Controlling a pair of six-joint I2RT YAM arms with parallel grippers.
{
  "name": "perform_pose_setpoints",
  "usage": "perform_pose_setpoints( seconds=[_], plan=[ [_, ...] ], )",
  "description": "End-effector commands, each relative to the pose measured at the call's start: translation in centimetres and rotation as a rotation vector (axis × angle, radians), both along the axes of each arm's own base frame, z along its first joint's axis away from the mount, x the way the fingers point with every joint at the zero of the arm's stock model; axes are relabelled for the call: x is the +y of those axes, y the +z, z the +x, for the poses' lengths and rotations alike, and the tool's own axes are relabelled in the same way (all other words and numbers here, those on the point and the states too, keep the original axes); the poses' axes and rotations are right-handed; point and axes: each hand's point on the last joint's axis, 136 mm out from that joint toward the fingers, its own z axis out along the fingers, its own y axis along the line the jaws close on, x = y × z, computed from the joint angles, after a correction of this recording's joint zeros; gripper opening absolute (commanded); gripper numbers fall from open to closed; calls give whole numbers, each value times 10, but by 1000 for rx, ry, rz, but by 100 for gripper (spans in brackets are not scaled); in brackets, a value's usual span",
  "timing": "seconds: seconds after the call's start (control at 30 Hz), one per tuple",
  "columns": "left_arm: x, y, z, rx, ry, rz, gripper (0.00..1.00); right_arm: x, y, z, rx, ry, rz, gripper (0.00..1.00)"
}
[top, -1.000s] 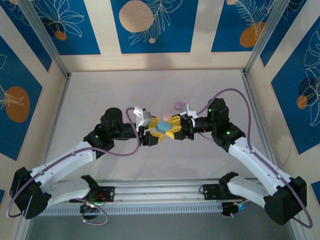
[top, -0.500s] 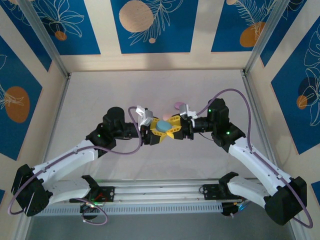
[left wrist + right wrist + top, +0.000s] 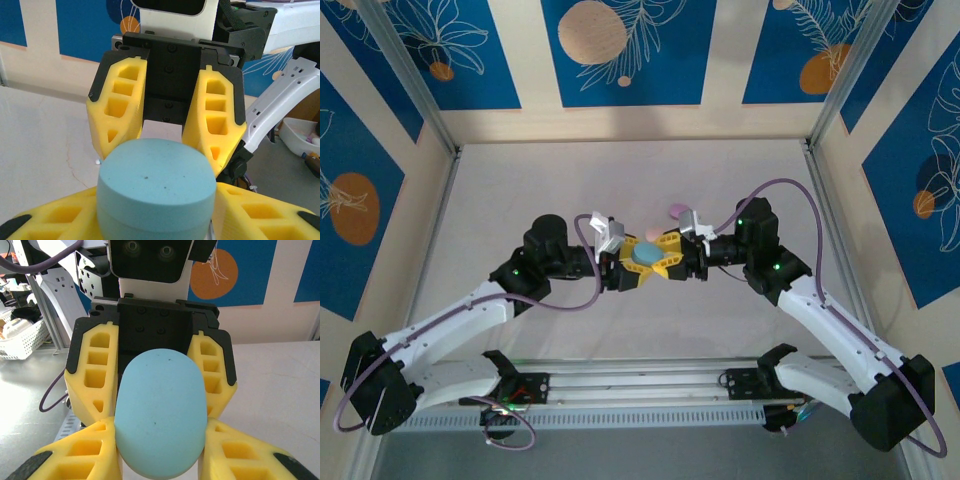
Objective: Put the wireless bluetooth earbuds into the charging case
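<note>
The table (image 3: 520, 190) spread pale around a light blue case (image 3: 646, 254) lifted off it. The left gripper (image 3: 638, 262) was closing on the case from one end, and the right gripper (image 3: 663, 255) clenched it from the other. The case looked closed, its inside hidden. Just behind it lay a small pink piece (image 3: 674, 211), partly covered by the right wrist, too small to tell whether it was one of the earbuds.
</note>
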Motion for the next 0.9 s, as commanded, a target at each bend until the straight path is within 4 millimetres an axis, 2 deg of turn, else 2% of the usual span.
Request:
perform_pose_setpoints(
  seconds=[0.0, 0.1, 0.23, 0.4, 0.67, 0.87],
  plan=[
    [2, 19, -11, -62, -30, -41, 53, -2, 1, -2, -12, -3, -5, 31],
    [3, 18, -12, -64, -30, -36, 54, -2, 1, -2, -13, -5, -6, 31],
    [3, 18, -12, -60, -33, -30, 44, -2, 3, -2, -13, -5, -1, 31],
    [2, 12, -11, -52, -35, -1, 43, -1, 6, -3, -8, 4, 11, 31],
    [4, 8, -12, -63, -36, 19, 36, -2, 7, -4, 10, 10, 19, 32],
    [4, 5, -14, -66, -44, 38, 27, -3, 9, 5, 53, -36, 18, 39]
  ],
)
